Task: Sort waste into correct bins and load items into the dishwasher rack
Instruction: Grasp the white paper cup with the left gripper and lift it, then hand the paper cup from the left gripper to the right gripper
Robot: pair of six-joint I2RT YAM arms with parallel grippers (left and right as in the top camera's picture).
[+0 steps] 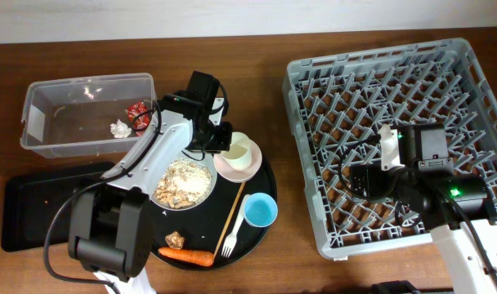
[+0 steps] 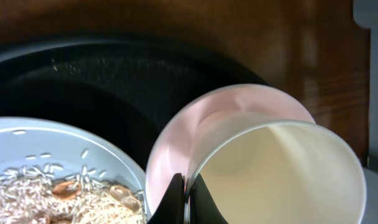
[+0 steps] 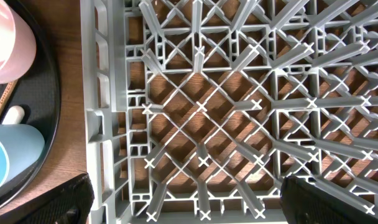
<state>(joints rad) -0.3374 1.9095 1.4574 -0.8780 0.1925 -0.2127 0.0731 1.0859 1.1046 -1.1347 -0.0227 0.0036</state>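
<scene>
Cream cup (image 2: 282, 174) sits inside the small pink bowl (image 2: 176, 143), at the upper right of the round black tray (image 1: 269, 181). Left tool (image 2: 186, 198) is clamped on the cup's near rim, one finger inside the wall and one outside, jaws drawn together on it. Whether the cup base is lifted off the bowl, cannot tell.

Just left of the pink bowl is the pale blue-grey bowl (image 1: 183, 181), upright and holding pale rice scraps (image 1: 181, 180) with a few brownish bits. The two bowl rims are touching or nearly so.

Lower on the same tray:
- small blue cup (image 1: 260, 210), upright, right side
- wooden stick (image 1: 234, 211), lying diagonally between blue-grey bowl and blue cup
- white fork (image 1: 229, 243), tines toward the tray's lower edge
- brown lump (image 1: 176, 239) near the front rim, with the carrot (image 1: 185, 256) lying just below it on the rim

Clear tub (image 1: 36, 110) stands at upper left on the desk (image 1: 257, 49). Inside it, at the right end, are the red wrapper (image 1: 138, 110) and the white tissue (image 1: 120, 128). Black rectangular tray (image 1: 28, 214) lies below the tub, partly hidden by the left arm.

Dishwasher rack (image 1: 379, 82) fills the right side, with no dishes visible in it. Right tool (image 3: 195, 202) hangs over the rack's left part, fingers spread wide apart, holding nothing.
</scene>
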